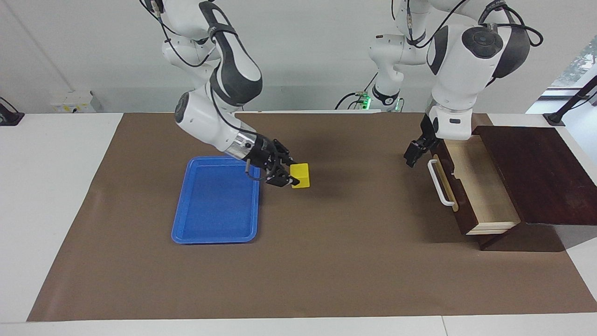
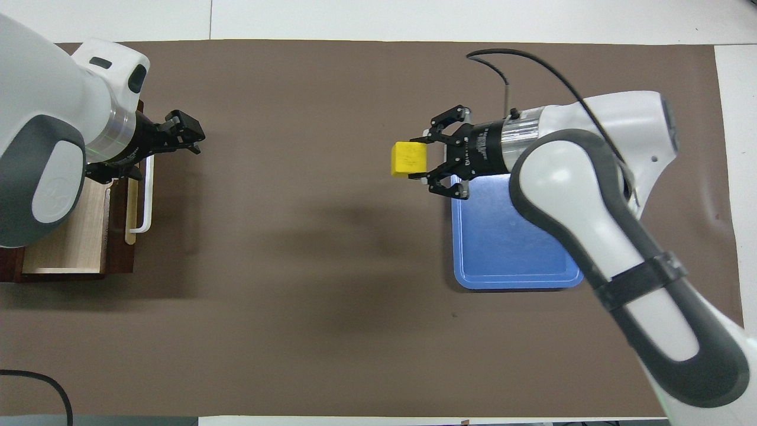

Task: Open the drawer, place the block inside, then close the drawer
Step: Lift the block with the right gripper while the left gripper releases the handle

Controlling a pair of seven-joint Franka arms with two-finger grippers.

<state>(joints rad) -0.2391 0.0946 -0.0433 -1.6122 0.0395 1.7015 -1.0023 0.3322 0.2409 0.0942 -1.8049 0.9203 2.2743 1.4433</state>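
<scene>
Right claw (image 1: pixel 288 177) is clamping the yellow block (image 1: pixel 301 175), hanging mid-frame over the brown desk (image 1: pixel 326 261) just off the blue tray's (image 1: pixel 217 200) edge. Left claw (image 1: pixel 416 151) is hovering by the white handle (image 1: pixel 440 183), fingers wide open. Pulled-out drawer (image 1: pixel 480 186) is lying well apart at the facing view's right, so the right arm is needing a long sideways carry.

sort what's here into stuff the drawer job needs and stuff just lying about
Part of the job:
- drawer, pulled open, nothing in it
- block, held in the right hand above the mat beside the tray
- left hand, by the drawer's handle, holding nothing

Just lying about:
- blue tray, nothing in it
- brown mat under everything
</scene>
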